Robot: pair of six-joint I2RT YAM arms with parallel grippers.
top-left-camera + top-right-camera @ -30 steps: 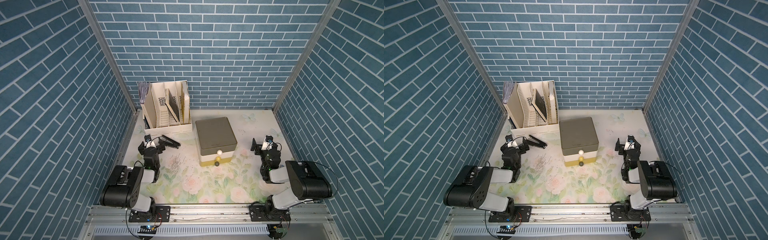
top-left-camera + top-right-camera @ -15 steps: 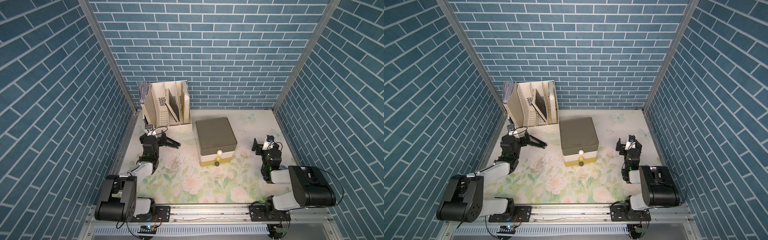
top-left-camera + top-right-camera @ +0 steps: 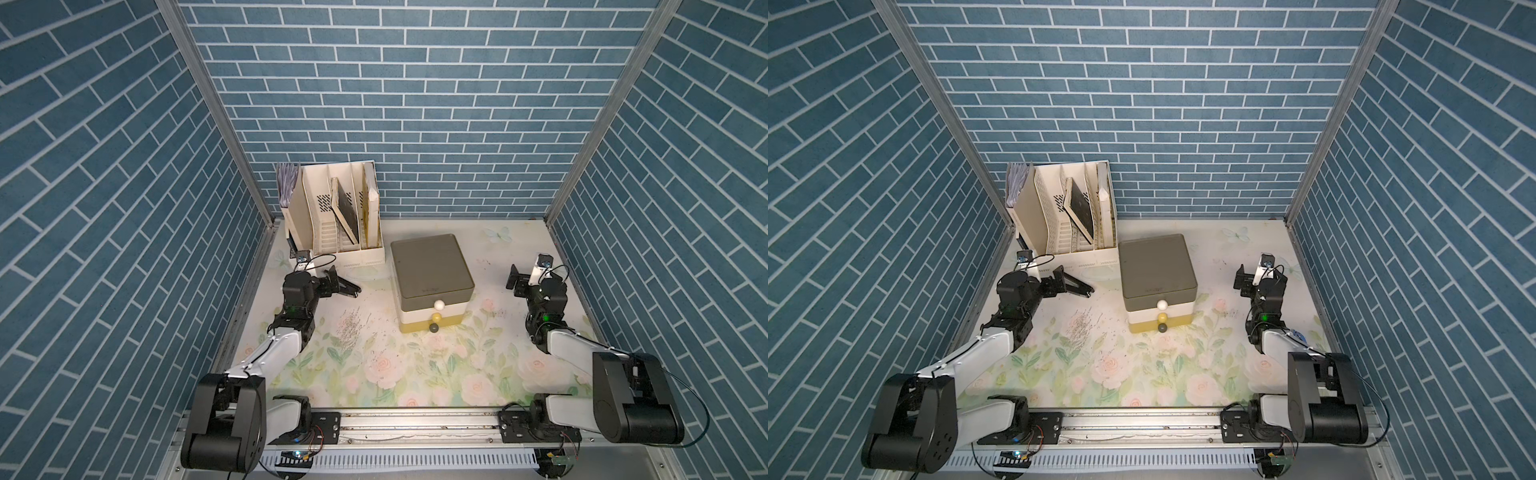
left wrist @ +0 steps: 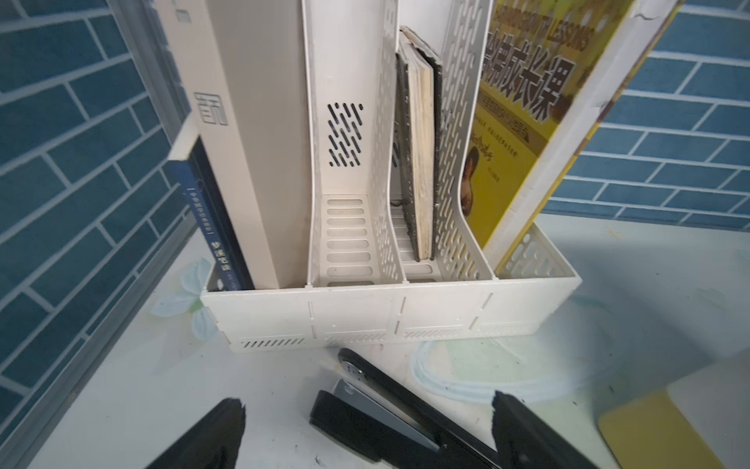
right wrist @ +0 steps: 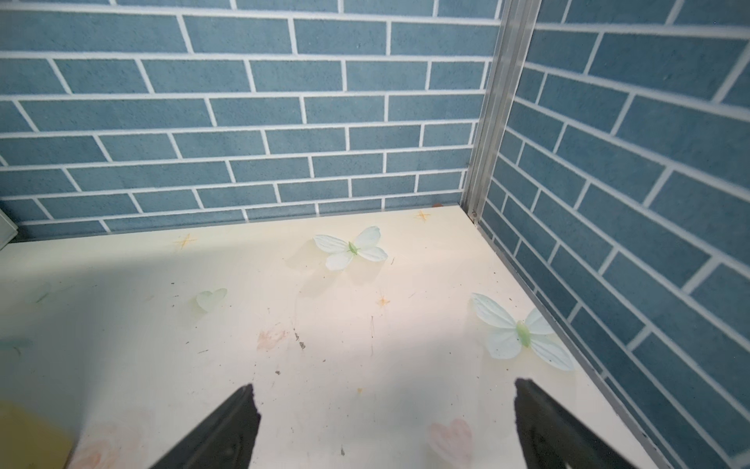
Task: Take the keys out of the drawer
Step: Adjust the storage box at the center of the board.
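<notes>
The drawer box [image 3: 432,266] [image 3: 1156,270] stands mid-table with a grey lid and three stacked drawers, all pushed in. Their round knobs are white [image 3: 439,305], yellow [image 3: 435,317] and dark grey [image 3: 434,328]. The keys are hidden. My left gripper [image 3: 334,284] [image 4: 367,410] is open to the left of the box, its jaws wide on either side of a black stapler [image 4: 389,410] without closing on it. My right gripper [image 3: 518,284] [image 5: 383,402] is open to the right of the box, over bare table.
A white file rack [image 3: 332,216] [image 4: 389,308] with books stands at the back left, just beyond the stapler [image 3: 349,289]. Blue brick walls close in the table on three sides. A corner of the yellow drawer [image 4: 649,438] shows in the left wrist view.
Both arms have stretched out, elbows dropping toward the front rail, the left one more. The grippers stayed near their places and open. The drawers have not moved.
</notes>
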